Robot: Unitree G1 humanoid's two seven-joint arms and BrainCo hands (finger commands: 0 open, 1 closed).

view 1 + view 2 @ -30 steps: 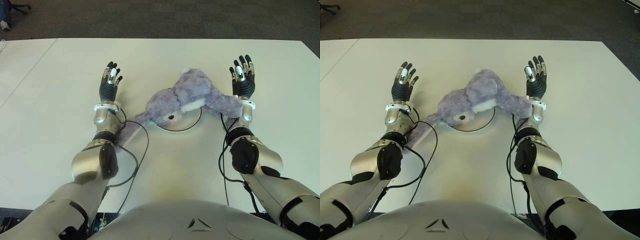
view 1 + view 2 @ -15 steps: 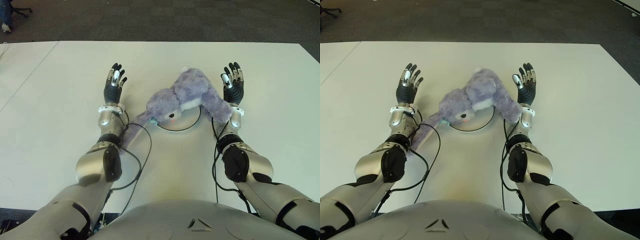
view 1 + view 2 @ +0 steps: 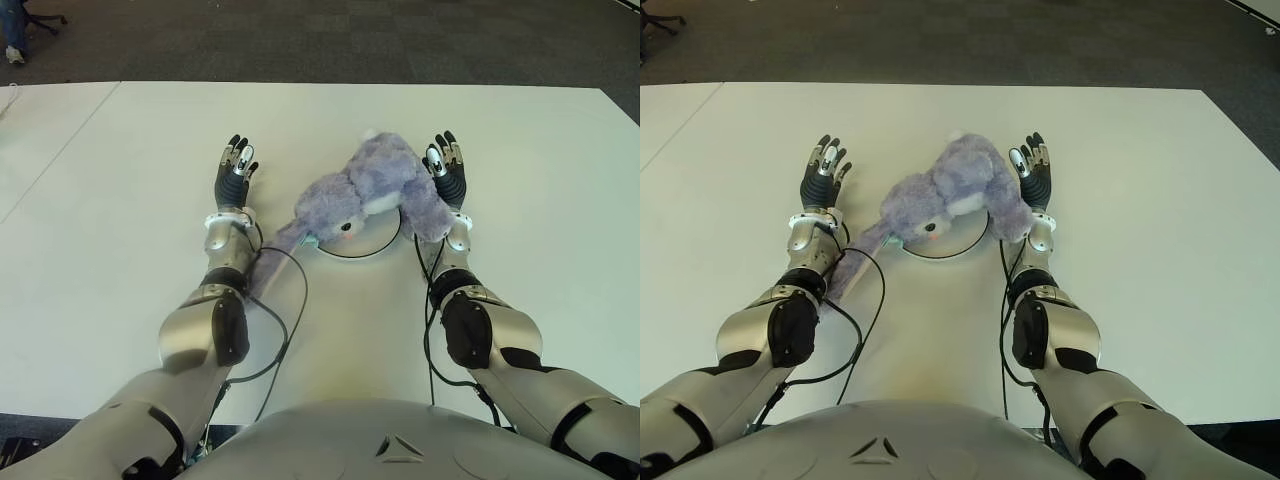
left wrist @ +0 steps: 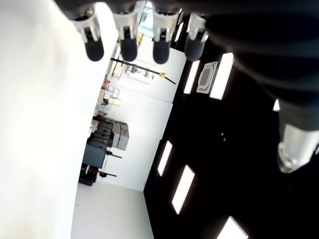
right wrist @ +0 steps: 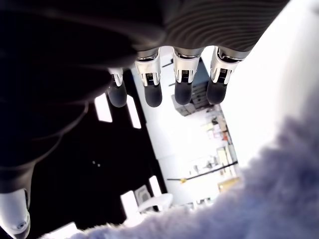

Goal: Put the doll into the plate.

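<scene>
White table [image 3: 120, 180], doll [image 3: 365, 195] against right robot hand [image 3: 447, 180]

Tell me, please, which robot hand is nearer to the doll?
The right robot hand is nearer, open against the doll's right side. The left robot hand, also open, shows clear of its left side.

A lab or office workroom is suggested: a wide white table [image 3: 120, 180] is set on dark grey carpet [image 3: 330, 40], rectangular ceiling light panels [image 4: 187, 186] are seen in the wrist views, and stacked equipment [image 4: 102, 149] is stood against a white wall.
</scene>
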